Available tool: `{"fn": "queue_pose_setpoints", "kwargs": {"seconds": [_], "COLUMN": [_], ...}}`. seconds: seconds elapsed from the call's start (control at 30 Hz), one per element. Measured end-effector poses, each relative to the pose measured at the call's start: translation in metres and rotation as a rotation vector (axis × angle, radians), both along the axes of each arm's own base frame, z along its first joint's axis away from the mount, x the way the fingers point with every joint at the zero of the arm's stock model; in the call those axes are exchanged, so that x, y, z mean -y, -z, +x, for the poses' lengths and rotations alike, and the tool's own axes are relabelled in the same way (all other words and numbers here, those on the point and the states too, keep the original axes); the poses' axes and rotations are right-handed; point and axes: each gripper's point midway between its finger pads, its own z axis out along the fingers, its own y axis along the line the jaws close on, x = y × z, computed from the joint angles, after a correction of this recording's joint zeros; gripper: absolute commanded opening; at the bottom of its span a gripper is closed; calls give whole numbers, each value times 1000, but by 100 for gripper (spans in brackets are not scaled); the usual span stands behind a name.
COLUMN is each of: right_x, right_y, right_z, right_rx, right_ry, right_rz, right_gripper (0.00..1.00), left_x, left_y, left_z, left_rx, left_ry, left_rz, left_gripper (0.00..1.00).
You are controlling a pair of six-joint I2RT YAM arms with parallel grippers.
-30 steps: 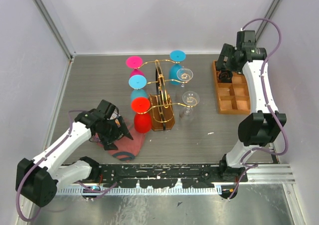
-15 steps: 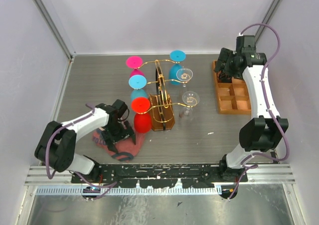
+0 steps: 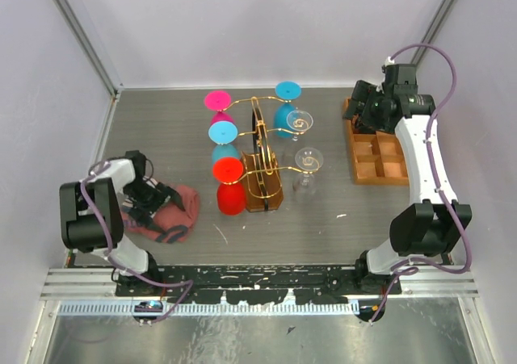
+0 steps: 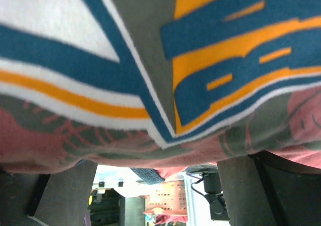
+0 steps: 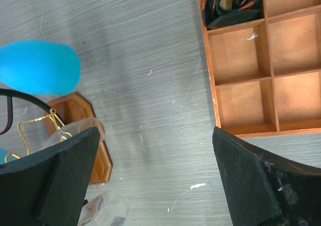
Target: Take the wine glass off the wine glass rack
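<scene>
The gold wire wine glass rack (image 3: 262, 150) stands mid-table on its brown base (image 3: 265, 193). Upside-down wine glasses hang on it: pink (image 3: 216, 100), blue (image 3: 222, 130) and red (image 3: 229, 185) on the left, blue (image 3: 287, 91) and two clear ones (image 3: 300, 122) (image 3: 308, 161) on the right. My left gripper (image 3: 160, 197) is open, low at the table's left and apart from the rack, pressed against a pinkish printed cloth (image 4: 150, 60). My right gripper (image 5: 155, 181) is open over bare table between the rack and the tray. A blue glass (image 5: 40, 68) and a clear glass (image 5: 75, 132) lie at its left.
A compartmented wooden tray (image 3: 392, 170) sits at the right, with a dark rolled item (image 5: 233, 3) in one cell. The pinkish cloth (image 3: 176, 212) lies bunched at the front left. Walls close in the table on three sides.
The left arm has swung back to the left, away from the rack, and the cloth has shifted left with it. The right wrist has moved slightly near the tray.
</scene>
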Motion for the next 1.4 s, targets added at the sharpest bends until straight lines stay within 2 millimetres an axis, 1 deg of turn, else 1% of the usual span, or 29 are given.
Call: {"fn": "queue_pose_setpoints", "kwargs": {"seconds": [0.07, 0.1, 0.23, 0.37, 0.43, 0.53, 0.57, 0.63, 0.7, 0.77, 0.87, 0.93, 1.0, 1.03, 1.13, 1.2, 1.4], "right_x": [-4, -6, -14, -24, -29, -36, -37, -39, -40, -40, -40, -40, -40, -39, -39, -39, -39], "right_y": [4, 5, 6, 5, 5, 2, 1, 0, -1, -1, 1, 3, 3, 3, 0, -2, -9], "right_z": [-1, -1, 0, -1, -2, -3, -3, -3, -3, -3, -4, -5, -7, -8, -11, -13, -18], "right_rx": [-8, -9, -8, 3, 6, 16, 20, 25, 27, 27, 23, 19, 16, 15, 21, 26, 46], "right_ry": [-10, -14, -31, -57, -72, -89, -93, -97, -99, -100, -100, -98, -97, -96, -97, -98, -106], "right_rz": [20, 33, 75, 124, 151, 183, 189, 197, 202, 204, 203, 200, 199, 198, 197, 195, 183], "right_gripper": [100, 100, 100, 100, 100, 100, 100, 100, 100, 100, 100, 100, 100, 100, 100, 100, 100], "left_x": [-16, -24, -54, -86, -92, -83, -75, -57, -38, -18, 13, 22, 22, 21, 16, 9, -31], "left_y": [-2, -5, -18, -34, -43, -68, -81, -98, -103, -93, -63, -48, -39, -36, -27, -21, -1], "left_z": [11, 21, 47, 63, 67, 68, 68, 67, 63, 52, 24, 6, -3, -4, 1, 4, 17], "left_rx": [4, 34, 109, 155, 180, 255, 301, 369, 400, 370, 267, 203, 155, 141, 118, 103, 33], "left_ry": [-24, -21, -54, -83, -85, -43, -16, 27, 67, 105, 174, 189, 185, 185, 174, 151, 39], "left_rz": [9, 25, 72, 139, 160, 190, 199, 189, 160, 122, 64, 39, 42, 46, 48, 50, 32], "left_gripper": [96, 96, 95, 93, 93, 93, 93, 92, 92, 94, 94, 96, 98, 98, 98, 97, 96]}}
